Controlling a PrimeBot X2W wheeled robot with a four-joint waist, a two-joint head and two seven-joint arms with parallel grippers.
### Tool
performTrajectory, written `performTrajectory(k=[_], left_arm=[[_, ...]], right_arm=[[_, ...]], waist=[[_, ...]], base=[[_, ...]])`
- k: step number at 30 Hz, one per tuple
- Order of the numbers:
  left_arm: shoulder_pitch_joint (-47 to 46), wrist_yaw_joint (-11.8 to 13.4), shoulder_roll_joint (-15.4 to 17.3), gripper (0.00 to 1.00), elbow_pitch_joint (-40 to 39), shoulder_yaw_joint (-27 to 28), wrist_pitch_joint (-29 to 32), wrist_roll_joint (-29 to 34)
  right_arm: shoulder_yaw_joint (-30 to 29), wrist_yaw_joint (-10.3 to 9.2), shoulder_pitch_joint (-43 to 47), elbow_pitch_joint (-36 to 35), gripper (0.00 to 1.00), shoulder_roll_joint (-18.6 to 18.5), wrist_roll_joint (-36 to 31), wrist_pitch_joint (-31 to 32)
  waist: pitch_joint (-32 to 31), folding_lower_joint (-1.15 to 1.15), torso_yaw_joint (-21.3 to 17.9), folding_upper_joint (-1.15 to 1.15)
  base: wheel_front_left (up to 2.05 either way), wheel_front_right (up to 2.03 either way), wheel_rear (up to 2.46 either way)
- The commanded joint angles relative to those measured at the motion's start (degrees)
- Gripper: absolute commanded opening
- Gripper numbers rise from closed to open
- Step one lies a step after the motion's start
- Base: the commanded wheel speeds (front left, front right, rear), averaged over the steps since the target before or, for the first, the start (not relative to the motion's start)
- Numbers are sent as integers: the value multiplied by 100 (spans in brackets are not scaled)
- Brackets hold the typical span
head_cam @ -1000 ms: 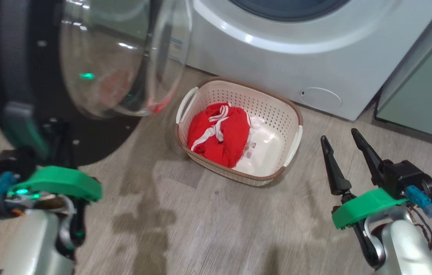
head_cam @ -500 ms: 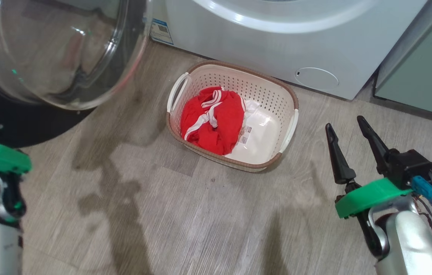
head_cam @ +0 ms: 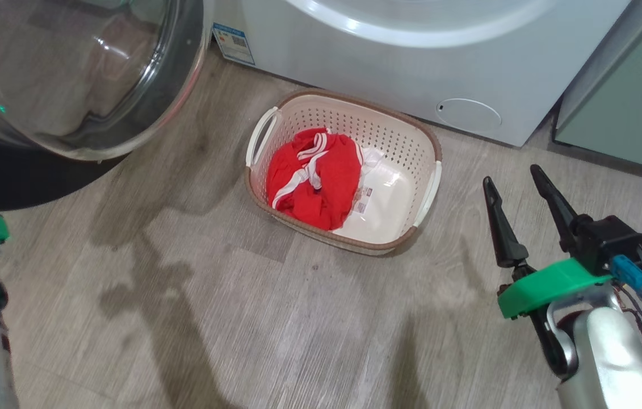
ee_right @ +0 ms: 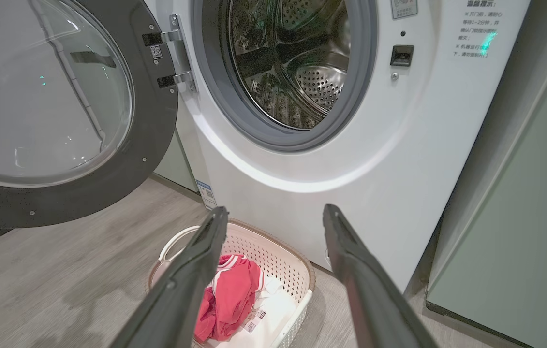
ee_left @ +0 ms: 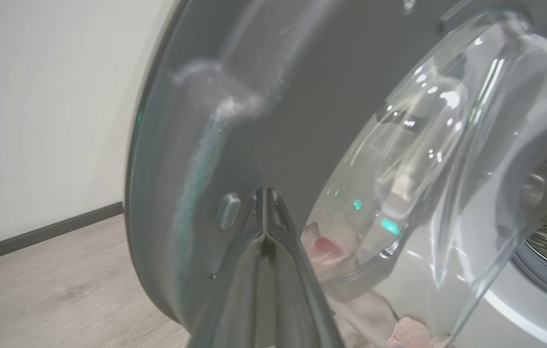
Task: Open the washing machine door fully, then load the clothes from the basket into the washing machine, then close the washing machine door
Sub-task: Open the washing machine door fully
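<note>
Beyond right gripper [ee_right: 275,209] tips, low between 2 spread empty jaws: clothes [ee_right: 234,295] heaped in basket [ee_right: 283,263] | soft, light, limp; pinch top fold near stripes | left gripper [ee_left: 263,193] pinched shut, empty, tips facing washing machine door [ee_left: 278,121], swung wide

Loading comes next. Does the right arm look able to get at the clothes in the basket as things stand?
Probably yes. The right arm's fingers stand open beside the basket, with only floor between, and the clothes lie uncovered in it.
</note>
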Motion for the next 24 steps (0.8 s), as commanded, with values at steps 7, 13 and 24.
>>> performTrajectory(k=[7, 13, 24], left_arm=[[737, 41, -310, 0, -1085, 411, -70, 597], [1606, 46, -826, 84, -2139, 319, -71, 925], [2255, -33, -1052, 100, -2960, -374, 60, 1323]], right_arm=[[144, 0, -84, -70, 100, 11, 49, -73], [93, 0, 16, 12, 100, 33, 105, -134], [75, 0, 122, 124, 100, 51, 203, -217]], waist=[[-194, 0, 0, 0], [-422, 0, -2, 0], [-700, 0, -349, 0]], base=[[0, 0, 0], [0, 0, 0], [0, 0, 0]])
